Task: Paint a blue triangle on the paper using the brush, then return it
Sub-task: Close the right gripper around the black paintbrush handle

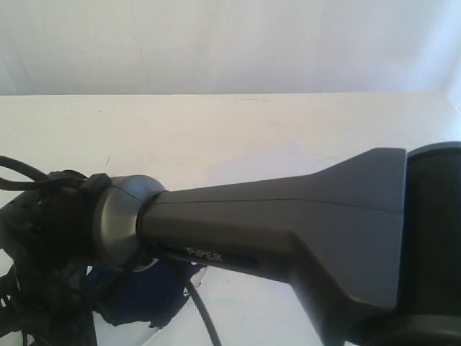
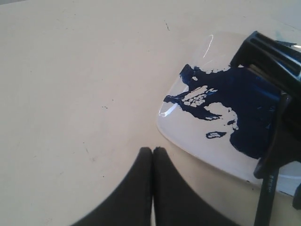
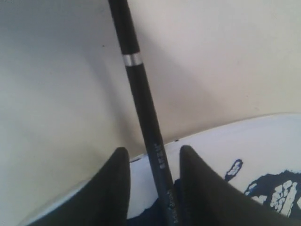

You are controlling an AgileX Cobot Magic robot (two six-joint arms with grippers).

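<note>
The brush (image 3: 141, 89), a thin black handle with a silver band, stands tilted between the fingers of my right gripper (image 3: 154, 149). The jaws are apart, with a gap on one side of the handle and the other finger close against it. Its bristle end is hidden below the fingers, over the navy paint puddle (image 3: 277, 188). From the left wrist view the brush (image 2: 265, 197) shows as a dark rod beside the puddle (image 2: 249, 108). My left gripper (image 2: 153, 149) is shut on nothing, high over bare table next to the plate. The paper shows in part behind the right arm, and no blue triangle is in view.
A clear plastic plate (image 2: 188, 136) holds the paint puddle; its pale rim (image 3: 263, 136) also shows under the right gripper. In the exterior view the right arm (image 1: 288, 223) blocks most of the cream table (image 1: 216, 130), with the puddle (image 1: 155, 303) below it.
</note>
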